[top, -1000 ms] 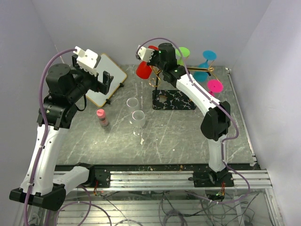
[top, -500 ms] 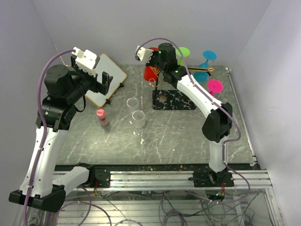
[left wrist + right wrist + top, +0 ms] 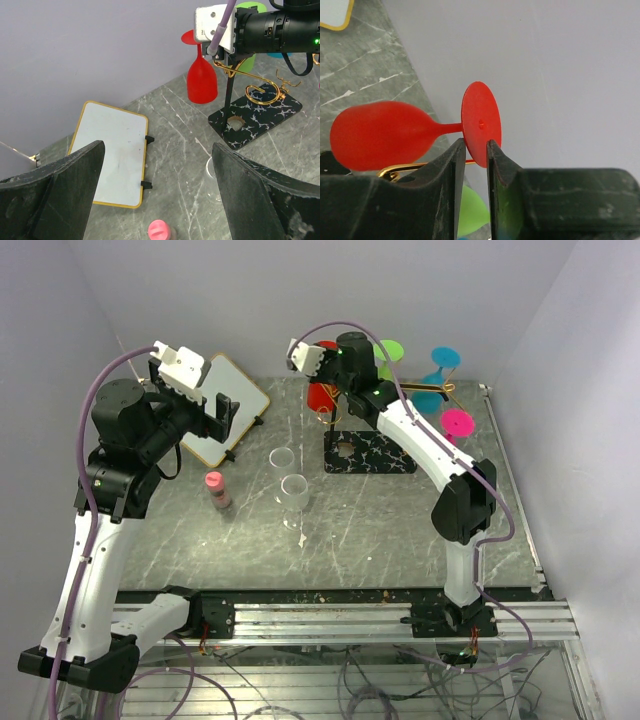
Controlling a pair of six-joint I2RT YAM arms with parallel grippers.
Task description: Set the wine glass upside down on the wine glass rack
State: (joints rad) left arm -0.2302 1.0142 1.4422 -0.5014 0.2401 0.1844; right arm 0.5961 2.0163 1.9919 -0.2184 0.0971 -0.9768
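A red wine glass [image 3: 320, 395] hangs upside down, bowl down, at the left side of the wine glass rack, a gold wire stand [image 3: 260, 92] on a black white-veined base [image 3: 370, 452]. My right gripper [image 3: 322, 358] is opening at the glass's round foot [image 3: 481, 122], and the bowl [image 3: 380, 132] hangs beside a gold arm [image 3: 405, 170]. In the left wrist view the glass [image 3: 201, 80] is upright-inverted beside the rack post. I cannot tell whether the stem rests in the arm. My left gripper [image 3: 157, 195] is open and empty, high over the table's left.
Green [image 3: 388, 352], blue [image 3: 440, 365] and pink [image 3: 456, 423] glasses hang on the rack. A white gold-edged board [image 3: 225, 405] lies at the back left. A pink-capped bottle [image 3: 216, 488] and two clear glasses [image 3: 282, 460] [image 3: 294, 490] stand mid-table.
My right gripper has moved only a little at the rack and begun to open, and the glass has swung from tilted to hanging bowl-down. The left arm has barely moved.
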